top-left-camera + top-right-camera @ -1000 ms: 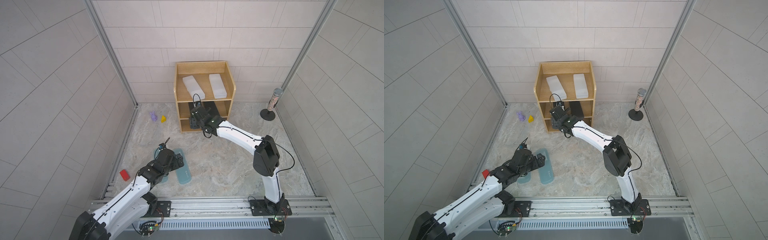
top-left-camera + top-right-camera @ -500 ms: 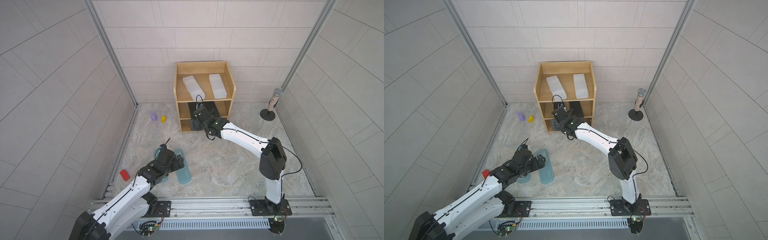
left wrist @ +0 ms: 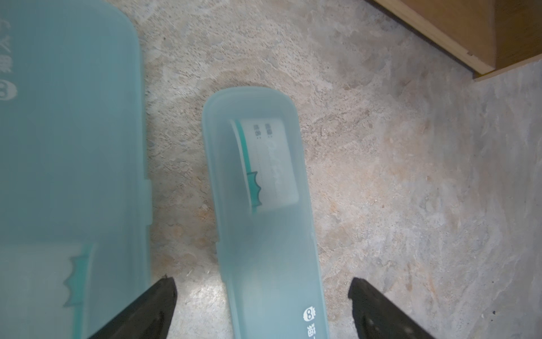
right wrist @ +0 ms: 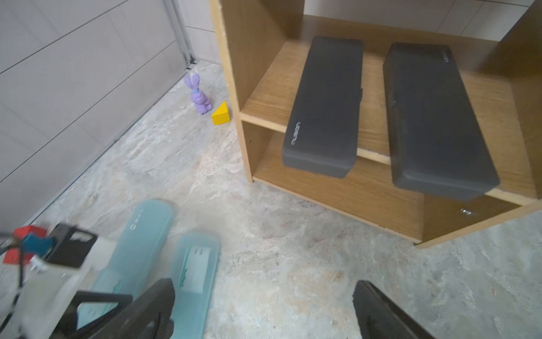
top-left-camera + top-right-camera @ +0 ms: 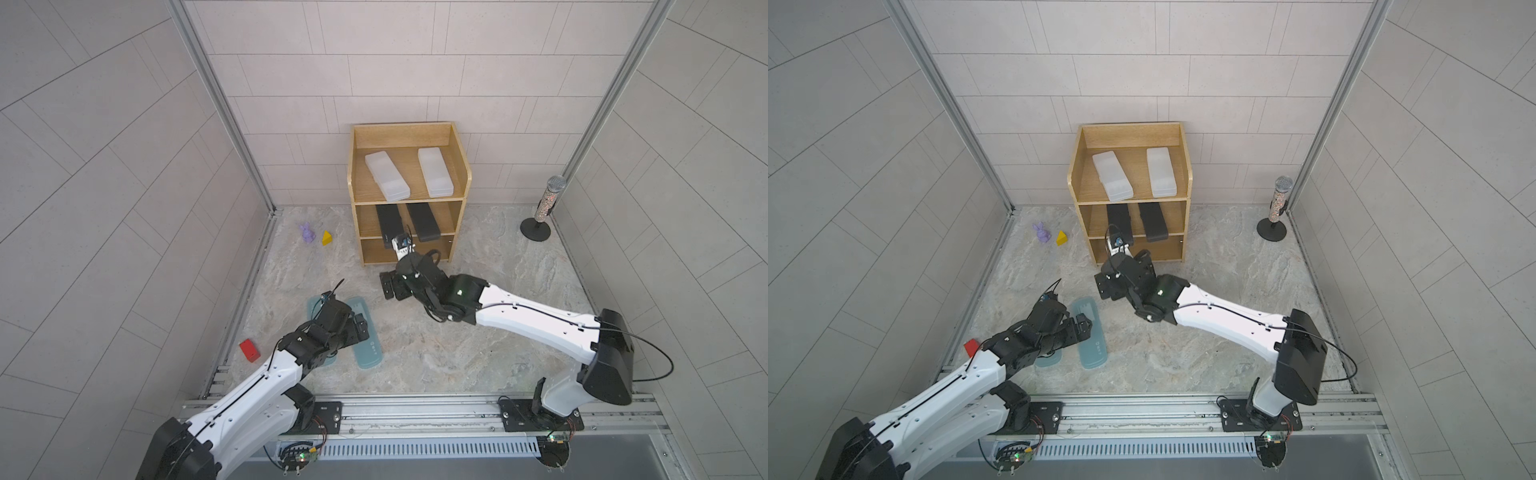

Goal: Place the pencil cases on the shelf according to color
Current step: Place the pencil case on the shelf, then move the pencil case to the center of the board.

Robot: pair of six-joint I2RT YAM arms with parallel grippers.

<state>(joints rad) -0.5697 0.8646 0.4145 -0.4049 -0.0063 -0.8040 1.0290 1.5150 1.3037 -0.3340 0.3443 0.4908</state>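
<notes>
The oak shelf holds two white pencil cases on its top tier. Two black ones lie on the middle tier, overhanging its front edge. On the floor lie two teal cases, the left one partly under my left arm. My left gripper is open, a finger on each side of the right teal case, not touching it. My right gripper hangs open and empty over the floor, in front of the shelf's bottom tier.
A red block sits by the left wall. A purple rabbit and a yellow wedge stand left of the shelf. A microphone-like stand is in the far right corner. The arms' rail runs along the front.
My right gripper has opened wide and drawn back from the shelf's middle tier toward the floor, leaving the left black case there. The left arm has barely moved.
</notes>
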